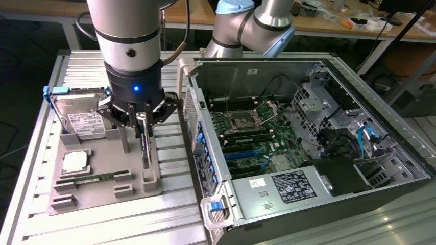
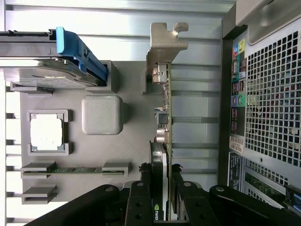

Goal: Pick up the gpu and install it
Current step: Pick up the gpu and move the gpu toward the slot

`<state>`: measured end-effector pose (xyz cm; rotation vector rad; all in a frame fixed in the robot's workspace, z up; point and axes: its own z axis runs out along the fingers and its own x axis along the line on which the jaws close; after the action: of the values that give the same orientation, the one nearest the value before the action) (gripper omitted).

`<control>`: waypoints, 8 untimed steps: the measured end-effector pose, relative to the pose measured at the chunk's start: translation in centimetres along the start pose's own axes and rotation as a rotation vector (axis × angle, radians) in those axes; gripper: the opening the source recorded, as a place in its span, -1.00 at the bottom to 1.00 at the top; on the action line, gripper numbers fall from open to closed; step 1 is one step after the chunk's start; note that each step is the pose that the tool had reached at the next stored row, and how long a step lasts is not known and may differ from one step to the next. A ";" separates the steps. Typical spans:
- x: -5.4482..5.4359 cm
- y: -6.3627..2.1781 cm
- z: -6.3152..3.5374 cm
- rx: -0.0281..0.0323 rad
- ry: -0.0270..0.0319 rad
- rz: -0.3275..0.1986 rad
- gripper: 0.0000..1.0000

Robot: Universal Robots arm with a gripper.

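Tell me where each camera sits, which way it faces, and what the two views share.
Exterior view: off the arm and high up, looking down on the gray tray and the open computer case; the arm and gripper show.
Wrist view: on the wrist, looking down along the fingers, which are closed on the gpu held on edge above the tray.
Shared: the gpu, the tray, the hard drive and the case.
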<state>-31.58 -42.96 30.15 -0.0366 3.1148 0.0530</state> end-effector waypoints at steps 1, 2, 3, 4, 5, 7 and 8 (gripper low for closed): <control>0.0 0.00 0.00 0.0000 0.0000 0.000 -0.47; 0.0 0.00 0.00 0.0000 0.0000 0.000 -0.47; 0.0 0.00 0.00 0.0000 0.0000 0.000 -0.47; 0.0 0.00 0.00 0.0000 0.0000 0.000 -0.47; 0.0 0.00 -0.08 0.0003 0.0004 0.000 -0.47; 0.0 0.01 -0.19 0.0000 0.0000 0.000 -0.47; 0.0 0.01 -0.27 0.0000 0.0000 0.000 -0.47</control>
<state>-31.58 -42.96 30.42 -0.0366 3.1148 0.0531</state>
